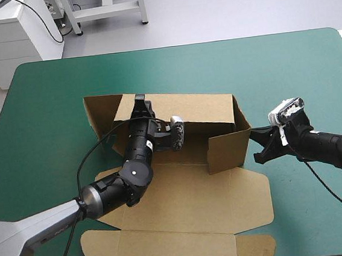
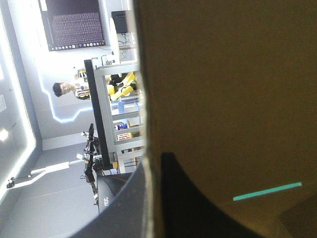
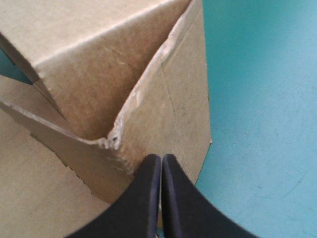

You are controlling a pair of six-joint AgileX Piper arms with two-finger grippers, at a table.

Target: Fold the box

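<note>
Box [image 1: 196,201] wall pinched in left claw [image 1: 139,102]; right claw [image 3: 161,163] pressed together at corner.

- Robotics lab or test bay, not a home.
- Table [image 1: 48,115] with a teal-green cover; left arm [image 1: 105,195] and right arm [image 1: 336,148] reach in over it from its near side, both at a brown box [image 1: 190,205].
- Beyond the table's far left corner: white cabinet [image 1: 10,34] with a black cable [image 1: 45,22] trailing across it.
- Beyond the table's far edge: pale metal frame [image 1: 108,7] standing on bare grey floor [image 1: 238,6].
</note>
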